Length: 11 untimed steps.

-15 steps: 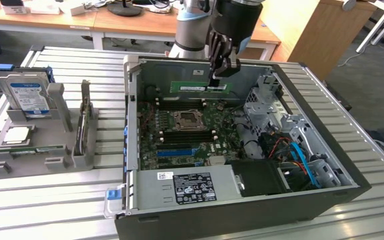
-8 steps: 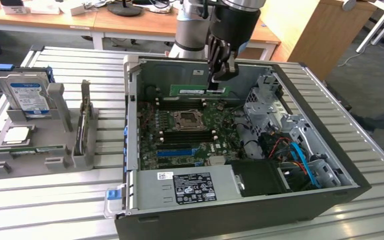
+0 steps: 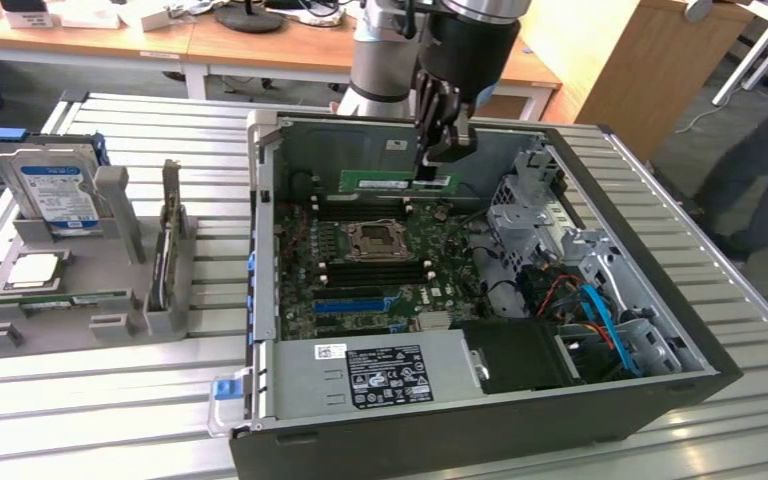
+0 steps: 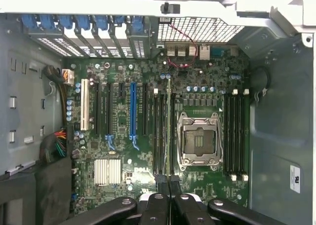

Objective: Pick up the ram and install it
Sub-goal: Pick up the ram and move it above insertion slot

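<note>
The ram [image 3: 395,183] is a long green stick with a white sticker, held level inside the open computer case [image 3: 651,330], above the far part of the motherboard [image 3: 357,280]. My gripper [image 3: 435,160] is shut on its top edge from above. In the wrist view the ram [image 4: 169,131] appears edge-on as a thin line. It runs along the black memory slots [image 4: 160,136] beside the empty processor socket [image 4: 198,138]. My gripper [image 4: 169,185] pinches it toward its right end, as seen in the exterior view. I cannot tell whether the stick touches a slot.
A grey holder [image 3: 51,330] stands at the exterior view's left with a hard drive [image 3: 48,190], a silver processor chip [image 3: 33,270] and a second green stick [image 3: 167,240]. The power supply [image 3: 377,372] fills the case's near end. A person [image 3: 758,170] stands at the right.
</note>
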Each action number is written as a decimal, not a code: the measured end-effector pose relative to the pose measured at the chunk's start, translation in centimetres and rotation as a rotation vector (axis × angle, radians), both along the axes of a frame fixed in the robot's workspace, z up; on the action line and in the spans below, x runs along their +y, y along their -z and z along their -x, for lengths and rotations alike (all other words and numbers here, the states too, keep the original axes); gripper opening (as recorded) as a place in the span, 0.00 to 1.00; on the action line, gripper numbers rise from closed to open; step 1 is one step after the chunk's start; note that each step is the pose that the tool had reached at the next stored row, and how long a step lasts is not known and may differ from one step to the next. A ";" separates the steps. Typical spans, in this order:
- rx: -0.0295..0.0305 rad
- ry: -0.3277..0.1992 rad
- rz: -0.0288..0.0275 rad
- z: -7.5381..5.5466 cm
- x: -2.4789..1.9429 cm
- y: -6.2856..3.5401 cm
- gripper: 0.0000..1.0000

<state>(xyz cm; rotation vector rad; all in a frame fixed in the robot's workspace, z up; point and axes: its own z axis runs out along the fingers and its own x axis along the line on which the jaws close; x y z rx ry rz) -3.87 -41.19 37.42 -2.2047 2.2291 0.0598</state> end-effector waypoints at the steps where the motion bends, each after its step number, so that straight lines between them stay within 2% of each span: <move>1: -0.0001 0.000 -0.0001 0.0 0.00 0.02 0.12; 6: -0.0001 -0.001 0.0000 0.0 0.00 0.07 0.12; 11: -0.0001 -0.001 0.0000 0.0 0.00 0.51 0.12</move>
